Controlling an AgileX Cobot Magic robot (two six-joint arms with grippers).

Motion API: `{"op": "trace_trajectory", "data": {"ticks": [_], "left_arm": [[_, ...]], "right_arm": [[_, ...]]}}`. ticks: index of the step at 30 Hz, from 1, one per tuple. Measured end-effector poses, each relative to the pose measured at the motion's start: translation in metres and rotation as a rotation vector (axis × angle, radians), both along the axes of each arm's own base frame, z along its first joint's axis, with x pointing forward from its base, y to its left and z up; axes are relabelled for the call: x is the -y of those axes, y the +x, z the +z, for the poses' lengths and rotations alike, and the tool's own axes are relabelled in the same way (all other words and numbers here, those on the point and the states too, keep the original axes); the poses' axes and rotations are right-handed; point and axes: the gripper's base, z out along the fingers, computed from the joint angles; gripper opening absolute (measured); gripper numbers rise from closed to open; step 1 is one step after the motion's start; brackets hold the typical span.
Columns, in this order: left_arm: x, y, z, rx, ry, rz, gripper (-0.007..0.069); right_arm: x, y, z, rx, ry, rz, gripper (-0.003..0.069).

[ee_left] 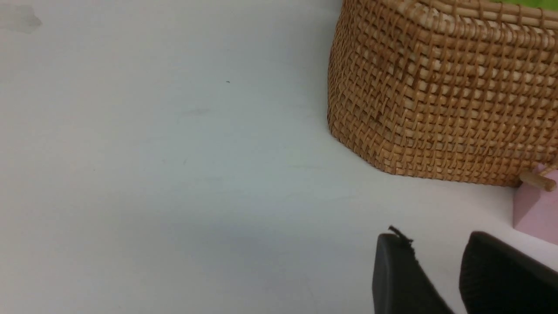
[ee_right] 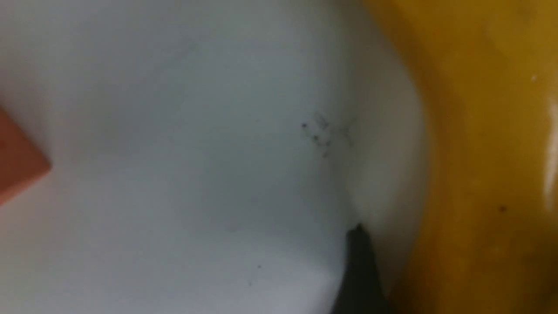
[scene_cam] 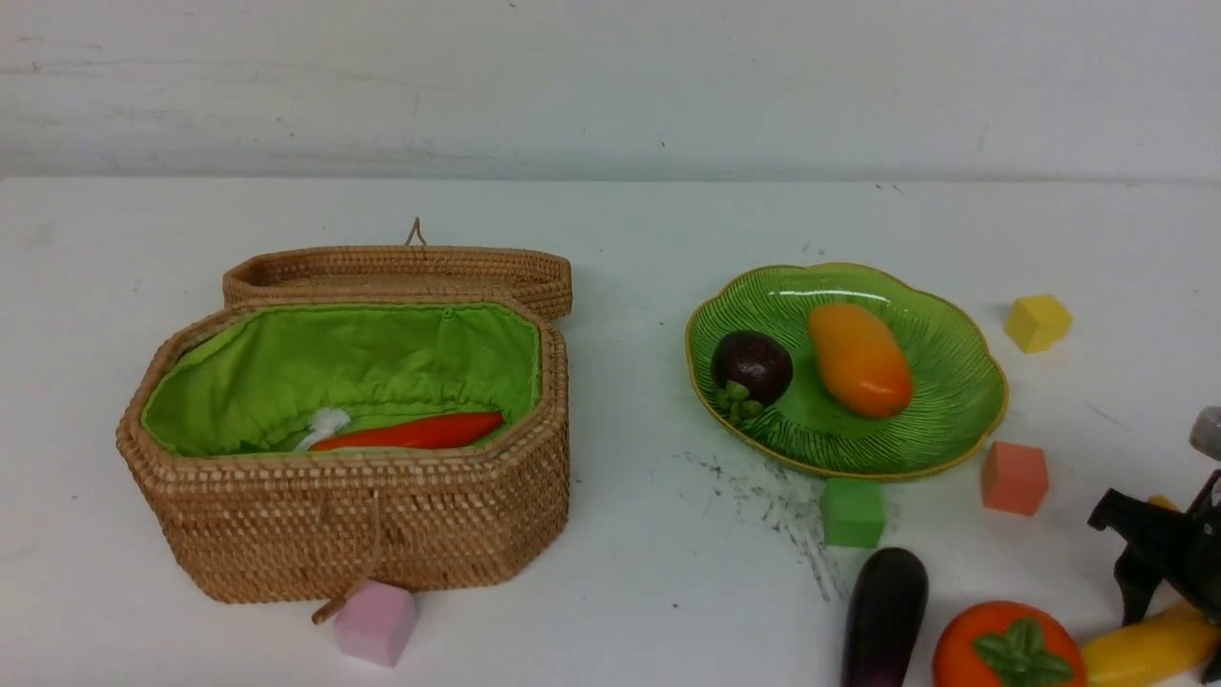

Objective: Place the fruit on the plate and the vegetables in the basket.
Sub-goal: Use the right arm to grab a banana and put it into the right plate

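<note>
Plain white tabletop [scene_cam: 610,429], matte, with faint scratches and specks. Behind it, a white painted wall [scene_cam: 610,86], streaked and scuffed. Just left of the plate [scene_cam: 954,401] on its near side, a dark grey smear [scene_cam: 773,506] rubbed into the surface.

On the plate: maroon mangosteen [scene_cam: 752,367] toward the left rim and orange mango [scene_cam: 860,361] at the centre, close together.

Well left of the plate: wicker basket [scene_cam: 353,534], lid [scene_cam: 401,272] thrown back behind it, green lining [scene_cam: 353,363] exposed. Inside, red chili [scene_cam: 420,432] lying along the near wall, with the white radish [scene_cam: 324,425] at its left end, only partly showing.

Around the plate, 3 foam cubes: yellow cube [scene_cam: 1038,322] off the right rim, salmon cube [scene_cam: 1014,477] and green cube [scene_cam: 854,512] just beside the near rim. Far left of the plate, against the basket's near wall, 1 pink cube [scene_cam: 375,623].

Nearer than the plate, on bare table: dark-purple eggplant [scene_cam: 885,615], orange-red tomato [scene_cam: 1006,649], yellow banana [scene_cam: 1145,651], in a row from left to right.

Right gripper [scene_cam: 1175,596] low over the banana; 1 dark fingertip [ee_right: 357,270] down beside the fruit, the other unseen, so cannot tell whether clenched or released.

Left gripper [ee_left: 436,242] far left of the plate, by the basket's near corner, fingers slightly parted over bare table, grasping nothing.
</note>
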Motion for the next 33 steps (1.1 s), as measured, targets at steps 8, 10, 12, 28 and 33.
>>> {"op": "trace_trajectory", "data": {"ticks": [8, 10, 12, 28, 33], "left_arm": [[0.0, 0.0, 0.0, 0.0, 0.0, 0.0, 0.0215], [0.0, 0.0, 0.0, 0.0, 0.0, 0.0, 0.0215], [0.0, 0.0, 0.0, 0.0, 0.0, 0.0, 0.0215], [0.0, 0.0, 0.0, 0.0, 0.0, 0.0, 0.0229], [0.0, 0.0, 0.0, 0.0, 0.0, 0.0, 0.0236]], "right_arm": [[0.001, 0.002, 0.025, 0.094, -0.049, 0.159, 0.0319], [0.004, 0.009, 0.062, 0.213, -0.121, 0.255, 0.0319], [0.005, 0.013, 0.082, 0.28, -0.155, 0.296, 0.0319], [-0.037, 0.128, 0.183, 0.671, -0.109, 1.006, 0.0319], [-0.038, 0.168, 0.112, 0.523, -0.075, 1.042, 0.0319]]}}
